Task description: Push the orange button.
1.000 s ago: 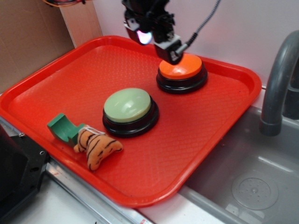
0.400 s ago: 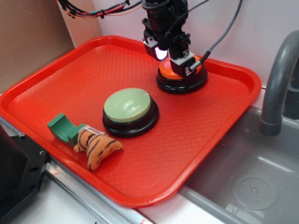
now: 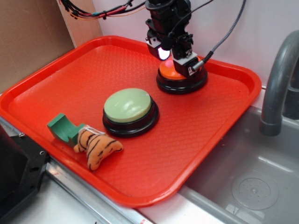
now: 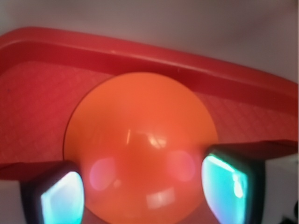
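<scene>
The orange button [image 3: 166,73], a domed orange top on a black round base, sits at the far right of the red tray [image 3: 224,116]. My gripper [image 3: 176,64] is right on top of it and hides most of the dome. In the wrist view the orange button [image 4: 140,135] fills the middle, very close under my gripper [image 4: 146,186]. The two fingers [image 4: 60,196] stand wide apart on either side of the dome, so the gripper is open. Whether the fingertips touch the dome cannot be told.
A pale-green button [image 3: 127,105] on a black base stands mid-tray. A tiger plush [image 3: 96,146] and a green block [image 3: 63,127] lie near the tray's front left edge. A sink [image 3: 252,182] and grey faucet [image 3: 278,79] are to the right, cardboard [image 3: 28,37] to the left.
The gripper has come down and a little to the right, from above the button's left edge to low over its dome. The other objects have not moved.
</scene>
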`<state>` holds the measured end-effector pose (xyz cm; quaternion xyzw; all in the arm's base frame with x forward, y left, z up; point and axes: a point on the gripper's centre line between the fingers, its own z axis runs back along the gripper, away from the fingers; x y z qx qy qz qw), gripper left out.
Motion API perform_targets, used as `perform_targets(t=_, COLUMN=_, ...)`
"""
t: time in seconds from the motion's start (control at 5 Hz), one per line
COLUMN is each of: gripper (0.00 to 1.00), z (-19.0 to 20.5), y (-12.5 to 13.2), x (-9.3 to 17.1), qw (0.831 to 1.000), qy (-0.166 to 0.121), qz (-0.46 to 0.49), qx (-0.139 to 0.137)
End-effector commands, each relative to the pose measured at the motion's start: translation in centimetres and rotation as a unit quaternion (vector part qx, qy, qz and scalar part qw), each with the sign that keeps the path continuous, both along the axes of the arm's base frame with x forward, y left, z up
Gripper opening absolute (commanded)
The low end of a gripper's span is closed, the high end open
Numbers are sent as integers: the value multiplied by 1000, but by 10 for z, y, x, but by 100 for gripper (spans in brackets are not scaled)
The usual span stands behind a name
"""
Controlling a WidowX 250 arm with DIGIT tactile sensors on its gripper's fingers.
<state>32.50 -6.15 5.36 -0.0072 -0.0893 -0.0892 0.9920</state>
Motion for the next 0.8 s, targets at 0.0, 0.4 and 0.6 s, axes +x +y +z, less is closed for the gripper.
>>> perform_targets(t=0.0, gripper=100, z=45, y=-2, x=-1, qw=999, qy=-19, qz=-29, qx=37)
perform_targets(t=0.4, gripper=100, z=80, y=6, x=-15, qw=998, qy=-38, qz=-21, qx=38)
perform_targets(t=0.6, gripper=100, z=86, y=7, x=-16, qw=998, qy=-44, qz=-17, qx=37)
